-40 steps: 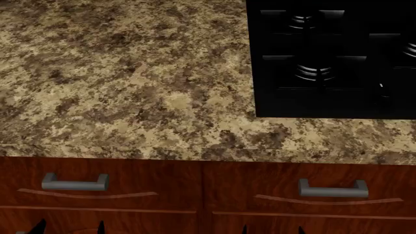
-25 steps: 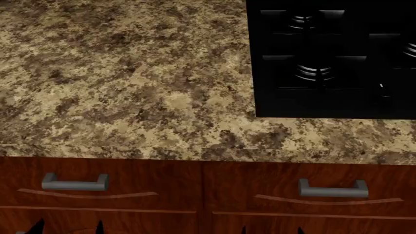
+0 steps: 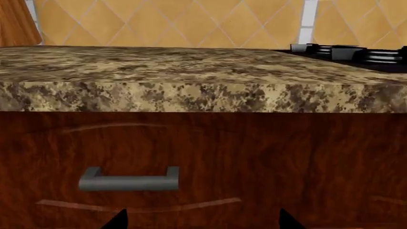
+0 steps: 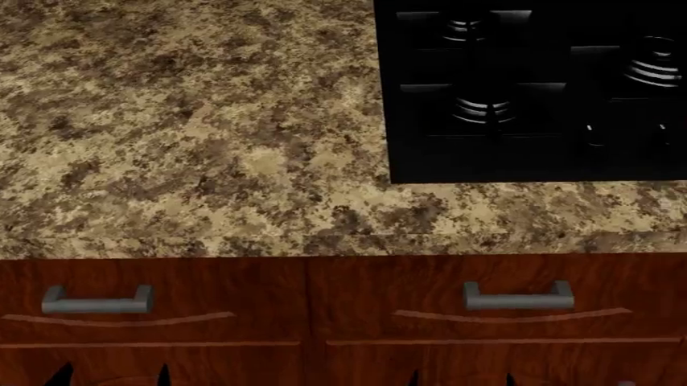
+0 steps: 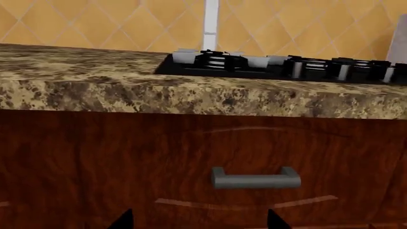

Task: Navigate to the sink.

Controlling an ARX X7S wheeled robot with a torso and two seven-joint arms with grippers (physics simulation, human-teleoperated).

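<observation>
The sink is out of view in every frame. My left gripper (image 4: pixel 111 376) shows only its two dark fingertips at the bottom edge of the head view, spread apart in front of a wooden drawer front (image 4: pixel 150 322). In the left wrist view the left gripper (image 3: pixel 200 222) is open and holds nothing. My right gripper (image 4: pixel 459 379) is likewise open before the neighbouring drawer (image 4: pixel 504 322). The right wrist view shows the right gripper (image 5: pixel 197 220) with wide-set tips and nothing between them.
A speckled brown granite counter (image 4: pixel 183 137) runs across ahead of me. A black cooktop (image 4: pixel 536 96) with ringed burners is set into it at the right. Grey bar handles (image 4: pixel 96 300) (image 4: pixel 517 296) sit on the drawers. A tan diamond-tiled backsplash (image 3: pixel 190 21) stands behind.
The head view has shifted to the right: the cooktop and both drawer handles sit further left in the frame than before. Both grippers keep the same open pose.
</observation>
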